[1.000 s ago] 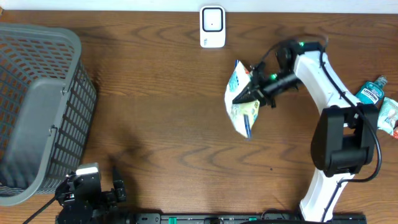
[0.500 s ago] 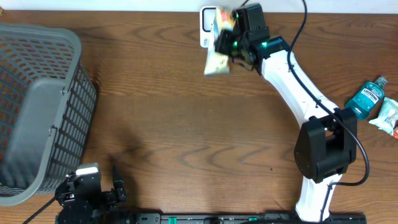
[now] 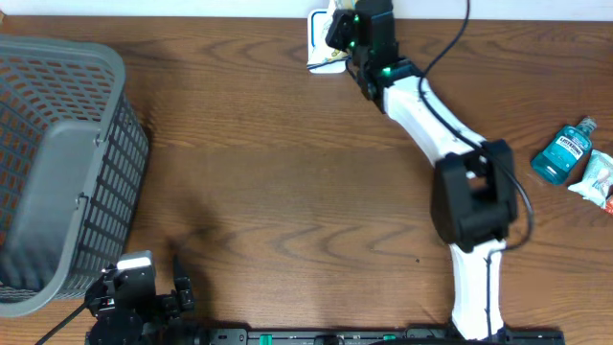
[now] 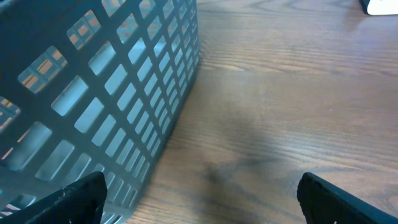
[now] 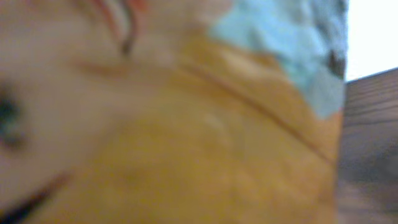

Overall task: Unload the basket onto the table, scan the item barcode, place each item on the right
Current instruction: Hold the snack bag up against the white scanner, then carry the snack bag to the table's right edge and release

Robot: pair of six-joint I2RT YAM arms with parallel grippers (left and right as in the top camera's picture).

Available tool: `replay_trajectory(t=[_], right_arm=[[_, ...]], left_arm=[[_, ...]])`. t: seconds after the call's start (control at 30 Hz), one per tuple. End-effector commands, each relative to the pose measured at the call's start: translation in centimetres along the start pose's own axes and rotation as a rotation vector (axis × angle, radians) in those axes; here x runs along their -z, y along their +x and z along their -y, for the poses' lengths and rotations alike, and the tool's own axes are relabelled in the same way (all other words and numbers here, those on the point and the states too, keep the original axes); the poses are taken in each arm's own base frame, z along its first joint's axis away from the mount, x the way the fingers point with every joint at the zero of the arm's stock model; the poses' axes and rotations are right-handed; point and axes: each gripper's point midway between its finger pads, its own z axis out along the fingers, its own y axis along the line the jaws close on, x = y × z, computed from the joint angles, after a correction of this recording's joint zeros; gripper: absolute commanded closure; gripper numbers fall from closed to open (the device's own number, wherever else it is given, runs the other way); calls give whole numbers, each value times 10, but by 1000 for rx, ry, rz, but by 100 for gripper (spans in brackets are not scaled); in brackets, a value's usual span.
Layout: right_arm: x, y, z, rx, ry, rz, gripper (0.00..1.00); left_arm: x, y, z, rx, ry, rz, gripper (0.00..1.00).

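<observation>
The step in hand appears to be the scan itself: the right gripper (image 3: 346, 34) is stretched to the far edge of the table (image 3: 287, 192) and holds the snack packet (image 5: 205, 143) right over the white scanner (image 3: 317, 59), so that from overhead the packet covers part of the scanner's face. The jaws are pressed together on a thin part of the packet. In the right wrist view the yellow and pale blue wrapper fills almost the whole frame, out of focus, and the fingers themselves are hidden behind it. No barcode can be made out there, and whether the printed code faces the scanner window cannot be told. The next move probably calls for small turns or tilts of the packet until the code meets the reader, with the pinch kept firm, since a limp wrapper may fold and hide the code. The left gripper (image 4: 208, 204) sits raised at the near left corner with its fingers spread wide, holding nothing, just beside the grey basket (image 3: 123, 163). That basket is the only container in sight; the part of its inside that shows from overhead holds nothing, and nothing shows through its mesh in the left wrist view. Well apart, near the right edge, lie a blue mouthwash bottle (image 3: 565, 149) and a second packet (image 3: 596, 177).
</observation>
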Motion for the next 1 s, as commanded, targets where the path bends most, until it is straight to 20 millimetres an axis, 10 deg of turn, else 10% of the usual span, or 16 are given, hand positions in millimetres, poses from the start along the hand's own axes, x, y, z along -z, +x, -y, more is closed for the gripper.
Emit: replay_trajectory(t=[0.0,0.47,0.97], right_arm=[[-30,-7,-6,21,-9,52,99],[-64,-8,-14,72,-23,85,98],[-88,35,8,110,-13,19,99]], left_arm=[[1,-1,-3,-11,-15,4,2],[1,-1,-3,-11,-16,4,2],[1,-1,-3,-11,-16,4,2]])
